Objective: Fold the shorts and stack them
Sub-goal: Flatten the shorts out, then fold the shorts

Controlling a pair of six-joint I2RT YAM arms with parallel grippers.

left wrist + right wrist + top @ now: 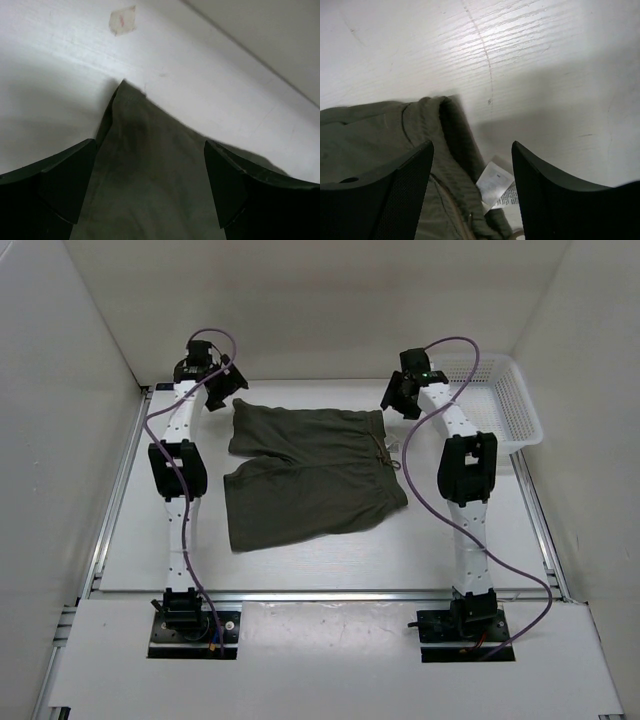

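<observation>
The dark olive-green shorts [310, 475] lie flat on the white table, waistband to the right and both legs pointing left. My left gripper [221, 390] hovers at the far left corner of the upper leg. In the left wrist view it [150, 185] is open, with that leg corner [142, 150] lying loose between the fingers [65, 185]. My right gripper [399, 400] hangs over the far end of the waistband. It [472, 192] is open too, above the ribbed waistband [452, 135] and the white tag [495, 182]. Neither holds the fabric.
A white mesh basket [505, 405] stands at the back right corner, just beyond the right arm. White walls close in the table on the left, the back and the right. A small tan patch [122, 20] marks the table ahead of the left gripper.
</observation>
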